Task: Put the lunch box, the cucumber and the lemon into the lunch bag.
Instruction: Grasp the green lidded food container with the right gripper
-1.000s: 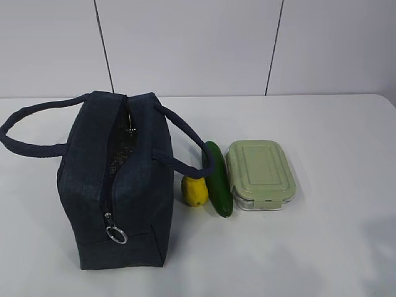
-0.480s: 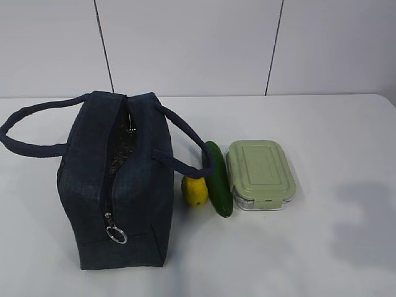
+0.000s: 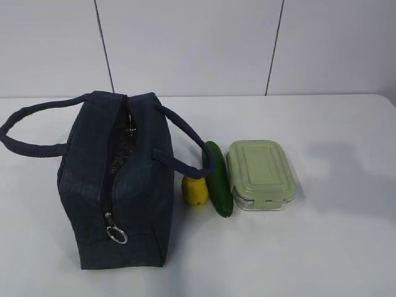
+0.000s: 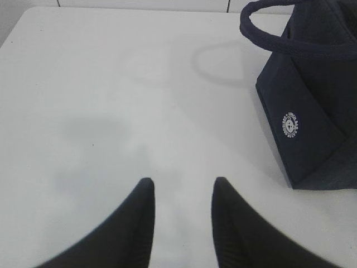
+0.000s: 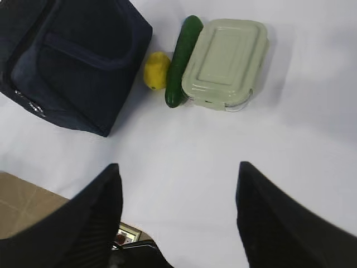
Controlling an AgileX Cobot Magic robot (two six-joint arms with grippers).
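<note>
Nothing packed yet: lunch box (image 3: 260, 173), cucumber (image 3: 217, 177) and lemon (image 3: 194, 190) lined up beside the part-unzipped lunch bag (image 3: 116, 179), left gripper (image 4: 181, 192) and right gripper (image 5: 177, 178) both spread and empty, so next comes widening the bag mouth

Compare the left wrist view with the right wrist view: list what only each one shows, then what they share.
Only the left wrist view: a round white logo on the bag's end panel, and the left gripper with its fingers apart over bare table.

Only the right wrist view: the small yellow lemon, the dark green cucumber, the glass lunch box with a sage-green lid, and the right gripper, fingers wide apart.

Both: the dark navy fabric lunch bag and the white table.
</note>
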